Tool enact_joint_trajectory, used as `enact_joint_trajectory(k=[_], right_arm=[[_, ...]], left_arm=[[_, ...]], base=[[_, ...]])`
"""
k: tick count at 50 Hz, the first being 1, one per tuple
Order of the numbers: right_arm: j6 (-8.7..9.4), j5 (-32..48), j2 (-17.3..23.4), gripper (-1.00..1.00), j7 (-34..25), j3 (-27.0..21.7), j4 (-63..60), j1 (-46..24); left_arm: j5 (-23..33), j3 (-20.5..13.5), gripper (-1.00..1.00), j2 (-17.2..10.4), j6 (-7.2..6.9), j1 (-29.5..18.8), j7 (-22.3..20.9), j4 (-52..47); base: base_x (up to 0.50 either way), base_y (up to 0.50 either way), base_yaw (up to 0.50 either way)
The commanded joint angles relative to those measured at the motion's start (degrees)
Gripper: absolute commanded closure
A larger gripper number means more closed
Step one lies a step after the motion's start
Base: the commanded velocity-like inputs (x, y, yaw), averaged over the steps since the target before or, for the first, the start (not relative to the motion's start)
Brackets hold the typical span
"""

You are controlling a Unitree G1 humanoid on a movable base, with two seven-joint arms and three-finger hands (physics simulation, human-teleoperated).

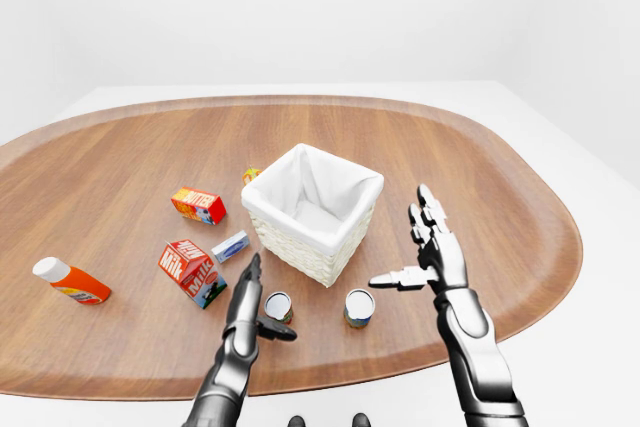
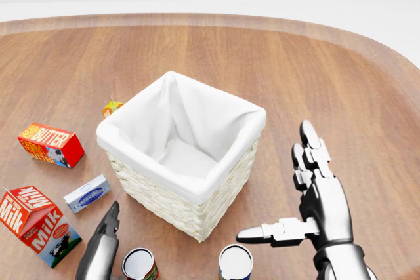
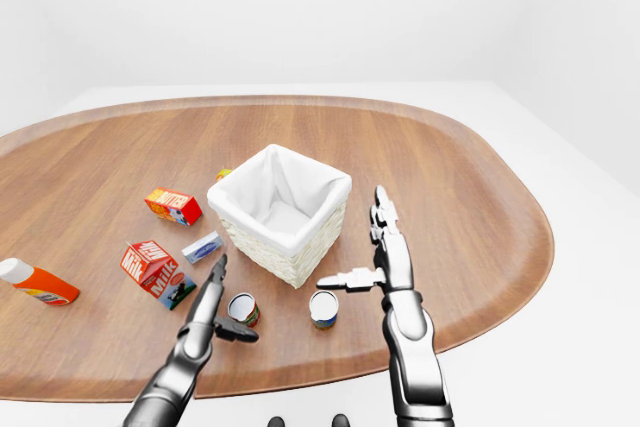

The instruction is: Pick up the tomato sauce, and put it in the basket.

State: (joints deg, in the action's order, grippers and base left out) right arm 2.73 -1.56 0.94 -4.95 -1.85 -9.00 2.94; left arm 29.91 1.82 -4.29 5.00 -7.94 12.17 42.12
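Observation:
Two cans stand upright on the wooden table below the basket in the left-eye view. The one with a red label (image 1: pixel 278 307) looks like the tomato sauce; it also shows in the head view (image 2: pixel 139 264). My left hand (image 1: pixel 262 305) is open right beside it on its left, thumb reaching under the can, fingers not closed on it. The white-lined wicker basket (image 1: pixel 290 225) stands just above, empty. My right hand (image 1: pixel 408 247) is open and empty, to the right of the basket, its thumb pointing left above the second can (image 1: pixel 358 308).
Left of the basket lie a milk carton (image 1: pixel 192 272), a butter box (image 1: pixel 198 204), a small blue-white box (image 1: pixel 231 246) and an orange bottle with a white cap (image 1: pixel 72 282). A small yellow pack (image 1: pixel 250 175) sits behind the basket. The table's edge (image 1: pixel 330 377) runs close below the cans.

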Motion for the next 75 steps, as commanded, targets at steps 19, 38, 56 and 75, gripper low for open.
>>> enact_joint_trajectory(k=[19,38,56,75], right_arm=[[0.05,-0.1,0.0,-1.00,-0.1,0.0,-0.2,0.2],[-0.02,-0.2,-0.1,-1.00,0.0,0.0,0.1,0.0],[0.21,-0.4,0.0,-1.00,0.0,-0.1,0.1,-0.3],[0.79,-0.5,0.1,-1.00,0.0,-0.2,-0.7,-0.1]], left_arm=[[0.4,0.4,-0.97,0.2,0.00,-0.7,0.4,1.3],[0.4,0.3,1.00,0.1,0.00,-1.1,0.7,2.1],[0.9,0.3,1.00,0.5,0.00,3.1,-2.5,-9.4],[2.1,0.6,1.00,1.3,-4.30,8.5,-6.9,-26.0]], base=[[0.00,0.00,0.00],[0.00,0.00,0.00],[0.00,0.00,0.00],[0.00,0.00,0.00]])
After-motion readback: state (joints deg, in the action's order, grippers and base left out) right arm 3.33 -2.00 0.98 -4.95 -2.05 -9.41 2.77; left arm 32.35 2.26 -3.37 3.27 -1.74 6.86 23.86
